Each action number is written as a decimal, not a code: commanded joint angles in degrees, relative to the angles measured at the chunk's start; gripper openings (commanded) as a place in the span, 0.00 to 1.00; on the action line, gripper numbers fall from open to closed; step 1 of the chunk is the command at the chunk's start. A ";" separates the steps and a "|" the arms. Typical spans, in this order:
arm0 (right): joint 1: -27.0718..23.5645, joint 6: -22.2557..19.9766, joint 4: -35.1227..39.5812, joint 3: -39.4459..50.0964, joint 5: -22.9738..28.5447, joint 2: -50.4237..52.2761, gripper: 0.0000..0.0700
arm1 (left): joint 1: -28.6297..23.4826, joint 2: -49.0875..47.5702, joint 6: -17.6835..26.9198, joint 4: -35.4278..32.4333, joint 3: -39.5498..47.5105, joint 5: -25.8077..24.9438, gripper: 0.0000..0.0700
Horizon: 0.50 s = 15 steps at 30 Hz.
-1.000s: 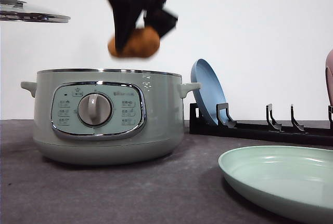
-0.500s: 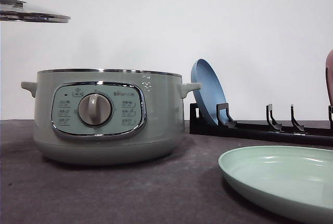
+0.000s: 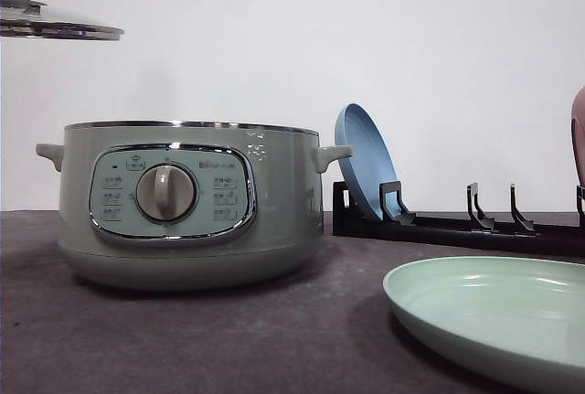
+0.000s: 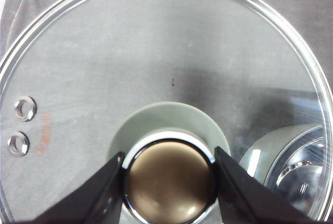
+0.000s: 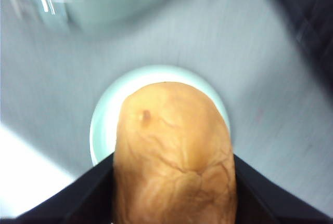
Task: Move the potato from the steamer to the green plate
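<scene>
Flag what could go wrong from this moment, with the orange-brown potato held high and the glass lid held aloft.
1. The rough orange-brown potato sits between the right gripper fingers, high above the pale mint-green round plate; a release from here could bounce or roll it off.
2. The right wrist view is motion-blurred, so a fast swing might loosen the grip.
3. The left gripper pinches only the metal knob of the round glass lid; it could slip.
</scene>
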State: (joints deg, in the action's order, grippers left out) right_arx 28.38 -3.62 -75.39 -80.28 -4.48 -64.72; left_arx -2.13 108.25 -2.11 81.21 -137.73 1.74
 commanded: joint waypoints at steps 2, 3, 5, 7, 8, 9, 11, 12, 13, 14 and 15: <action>0.20 3.49 6.26 7.92 -0.76 2.67 0.35 | -0.11 -1.07 -0.10 1.44 -2.68 0.20 0.00; 0.20 4.44 8.10 10.73 -1.43 3.55 0.35 | -0.11 -1.07 -0.10 1.44 -2.69 0.20 0.00; 0.20 6.03 11.11 15.78 -3.09 4.53 0.35 | -0.09 -1.07 -0.14 1.44 -2.69 0.20 0.00; 0.20 7.26 13.56 20.15 -4.30 4.75 0.35 | -0.09 -1.07 -0.32 1.44 -2.67 0.20 0.00; 0.20 7.98 15.03 22.34 -4.58 4.72 0.35 | -0.09 -1.07 -0.47 1.44 -2.68 0.20 0.00; 0.21 8.81 16.51 24.43 -4.72 4.63 0.35 | -0.09 -1.07 -0.55 1.44 -2.68 0.20 0.00; 0.20 10.63 19.90 28.83 -4.71 4.50 0.35 | -0.09 -1.07 -0.56 1.44 -2.67 0.20 0.00; 0.20 11.28 21.83 31.11 -4.70 4.48 0.35 | -0.10 -1.07 -0.55 1.44 -2.67 0.20 0.00; 0.20 11.76 23.81 33.28 -4.67 4.47 0.35 | -0.11 -1.07 -0.54 1.44 -2.67 0.20 0.00; 0.20 12.38 25.70 35.16 -4.54 4.47 0.35 | -0.11 -1.07 -0.54 1.46 -2.67 0.20 0.00; 0.20 13.05 27.61 36.90 -4.50 4.47 0.35 | -0.11 -1.07 -0.54 1.46 -2.67 0.20 0.00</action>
State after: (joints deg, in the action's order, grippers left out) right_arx 28.38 7.02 -49.35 -43.84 -8.99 -59.77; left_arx -2.13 108.25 -2.48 81.21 -137.73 1.74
